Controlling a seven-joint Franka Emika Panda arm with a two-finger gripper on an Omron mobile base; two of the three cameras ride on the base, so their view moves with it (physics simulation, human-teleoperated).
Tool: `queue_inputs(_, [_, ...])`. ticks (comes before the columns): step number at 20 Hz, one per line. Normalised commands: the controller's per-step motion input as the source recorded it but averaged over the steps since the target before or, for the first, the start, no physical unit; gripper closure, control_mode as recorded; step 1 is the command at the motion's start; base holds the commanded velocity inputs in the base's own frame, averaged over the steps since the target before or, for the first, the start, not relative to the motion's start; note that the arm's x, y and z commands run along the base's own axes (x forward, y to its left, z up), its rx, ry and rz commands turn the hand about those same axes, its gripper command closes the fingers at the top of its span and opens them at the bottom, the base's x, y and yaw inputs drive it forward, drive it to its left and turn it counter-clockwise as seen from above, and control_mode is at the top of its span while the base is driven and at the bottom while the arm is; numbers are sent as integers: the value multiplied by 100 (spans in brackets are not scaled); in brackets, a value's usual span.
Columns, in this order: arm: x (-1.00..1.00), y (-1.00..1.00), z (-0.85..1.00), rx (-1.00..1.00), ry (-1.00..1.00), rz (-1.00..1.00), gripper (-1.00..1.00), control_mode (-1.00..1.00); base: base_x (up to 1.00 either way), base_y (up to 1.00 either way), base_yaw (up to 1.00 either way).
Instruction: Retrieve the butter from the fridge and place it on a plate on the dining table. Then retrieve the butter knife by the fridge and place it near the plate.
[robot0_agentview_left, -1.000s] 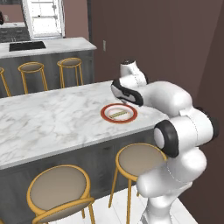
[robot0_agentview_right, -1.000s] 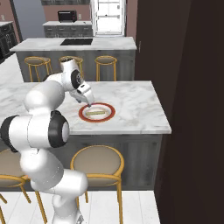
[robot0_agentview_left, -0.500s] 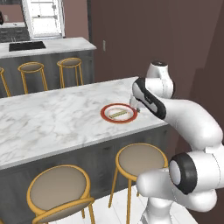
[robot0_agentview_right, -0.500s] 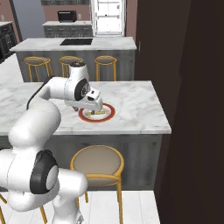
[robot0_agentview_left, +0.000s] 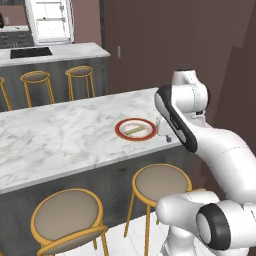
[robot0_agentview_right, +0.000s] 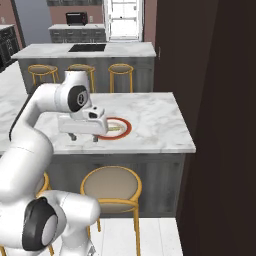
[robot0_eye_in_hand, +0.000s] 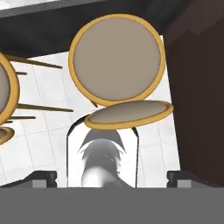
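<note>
The butter (robot0_agentview_left: 135, 130) (robot0_agentview_right: 114, 128), a thin pale yellow stick, lies on the red-rimmed plate (robot0_agentview_left: 121, 130) (robot0_agentview_right: 126, 131) near the right end of the dining table (robot0_agentview_left: 60, 140) (robot0_agentview_right: 155, 120). My gripper (robot0_agentview_left: 168, 136) (robot0_agentview_right: 84, 137) (robot0_eye_in_hand: 111, 177) hangs open and empty just off the plate, over the table's near edge, pointing down at the floor. A tall grey panel (robot0_agentview_right: 30, 20) stands at the far back left; I cannot tell whether it is the fridge. The butter knife is out of view.
Gold-legged round stools (robot0_agentview_left: 160, 182) (robot0_agentview_right: 111, 184) (robot0_eye_in_hand: 116, 57) stand below the table's near edge, directly under my hand. A dark brown wall (robot0_agentview_right: 220, 125) rises close on the right. Behind is a marble counter with a black inset (robot0_agentview_right: 87, 47) and a black toaster oven (robot0_agentview_right: 76, 18).
My arm has swung from above the plate out to the table's near edge, and the hand has turned downward. The butter stays on the plate; the jaws stayed open.
</note>
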Motion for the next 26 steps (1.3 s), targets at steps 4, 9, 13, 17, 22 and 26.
queue_inputs(4, [-65, 1, -8, -1, 0, 0, -100, -100, 0, 0, 0])
queue_inputs(9, [-35, 0, -10, 3, -20, 0, -100, -100, 0, 0, 0])
queue_inputs(13, [-1, 0, 0, 0, -5, 0, -100, -100, 0, 0, 0])
queue_inputs(17, [0, 0, 0, 0, 0, 0, -100, -100, 0, 0, 0])
queue_inputs(22, [-3, 8, 0, 0, 0, 1, -100, -100, 0, 0, 0])
queue_inputs(26, [-8, 8, -2, 0, 0, 3, -100, 100, -37, 27, 12])
